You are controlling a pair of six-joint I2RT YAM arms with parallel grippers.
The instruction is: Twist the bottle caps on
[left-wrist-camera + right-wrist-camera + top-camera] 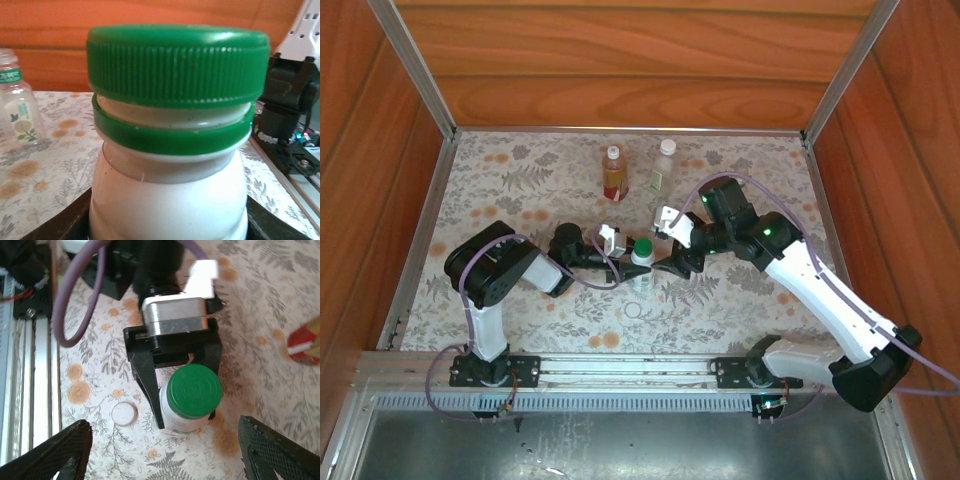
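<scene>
Bottle (175, 422) white, green cap (194, 390) on, clamped by left gripper (630, 265); right gripper (167, 455) jaws apart. Three bottles (613, 172), one loose white cap (124, 413).

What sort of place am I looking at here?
Probably a robot test booth: wood-panel walls in aluminium framing, a floral tabletop, a left arm and right arm bolted to a rail, the left gripper holding a white bottle.

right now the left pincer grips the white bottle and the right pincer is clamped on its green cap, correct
No. The right pincer is open, its fingers spread wide and apart from the green cap; the right wrist view shows it. The left pincer does grip the white bottle.
</scene>
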